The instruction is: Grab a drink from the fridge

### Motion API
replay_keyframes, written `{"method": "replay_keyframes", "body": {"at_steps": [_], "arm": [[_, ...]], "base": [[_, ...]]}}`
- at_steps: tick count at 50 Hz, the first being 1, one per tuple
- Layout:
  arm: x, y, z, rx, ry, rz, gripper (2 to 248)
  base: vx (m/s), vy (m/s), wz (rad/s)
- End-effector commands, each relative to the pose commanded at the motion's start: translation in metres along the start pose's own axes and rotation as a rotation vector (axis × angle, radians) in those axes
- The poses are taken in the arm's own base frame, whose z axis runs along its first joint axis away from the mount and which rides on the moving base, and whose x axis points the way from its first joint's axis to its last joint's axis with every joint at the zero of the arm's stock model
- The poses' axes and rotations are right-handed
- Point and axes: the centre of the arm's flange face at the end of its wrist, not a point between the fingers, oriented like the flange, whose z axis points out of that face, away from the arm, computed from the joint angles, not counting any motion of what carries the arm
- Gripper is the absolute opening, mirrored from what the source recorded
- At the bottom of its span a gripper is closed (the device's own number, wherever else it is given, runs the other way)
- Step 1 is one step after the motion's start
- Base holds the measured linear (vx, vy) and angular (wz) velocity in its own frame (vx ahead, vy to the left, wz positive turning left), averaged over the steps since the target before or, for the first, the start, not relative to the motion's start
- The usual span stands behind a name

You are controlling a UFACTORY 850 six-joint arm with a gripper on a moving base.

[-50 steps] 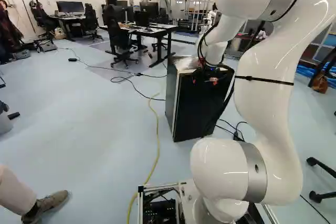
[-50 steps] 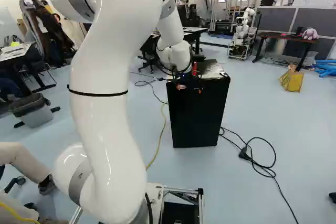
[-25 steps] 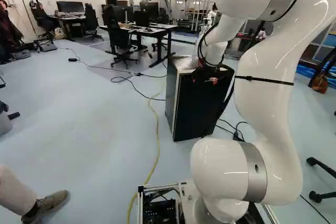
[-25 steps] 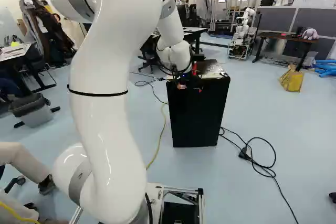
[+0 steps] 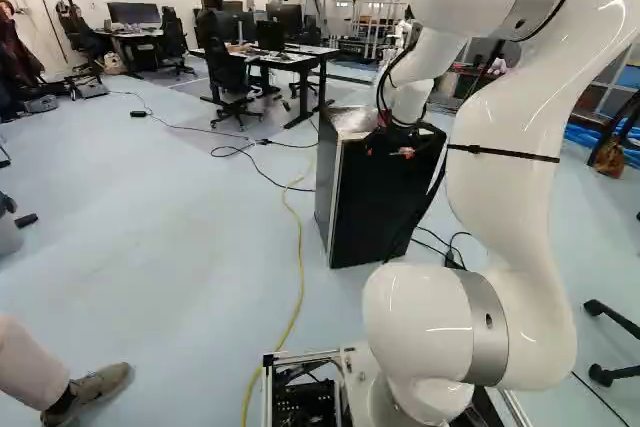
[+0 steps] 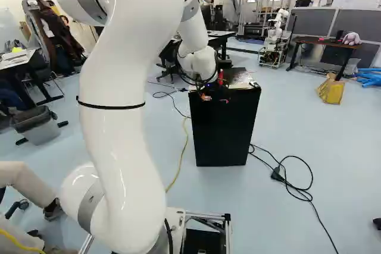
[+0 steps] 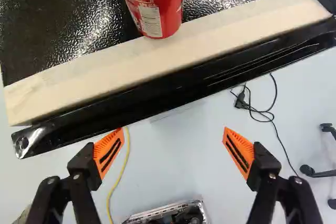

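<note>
Red metal drink can [image 7: 157, 4] stands atop the black box-shaped fridge [image 6: 223, 132], ahead of my black orange-padded gripper [image 7: 174, 151], fingers spread; almost nothing has shifted this past second, so grasping remains to be done.

The white arm [image 5: 510, 177] reaches forward, its jaws spread wide.

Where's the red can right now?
The red can stands on top of the black fridge, by the pale wooden strip along its edge, ahead of the open jaws. In the right base view it's just right of the arm's wrist.
</note>
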Motion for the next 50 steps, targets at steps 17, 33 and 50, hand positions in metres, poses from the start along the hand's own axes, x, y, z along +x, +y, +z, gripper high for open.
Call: {"method": "replay_keyframes", "body": {"at_steps": [17,33,50], "arm": [[0.0,0.0,0.0,0.0,0.003,0.0,247],[-0.02,0.003,-0.012,-0.003,-0.012,0.006,247],[-0.044,0.007,-0.028,-0.006,0.001,0.014,247]], "base": [[0.0,0.0,0.0],[0.0,0.0,0.0],[0.0,0.0,0.0]]}}
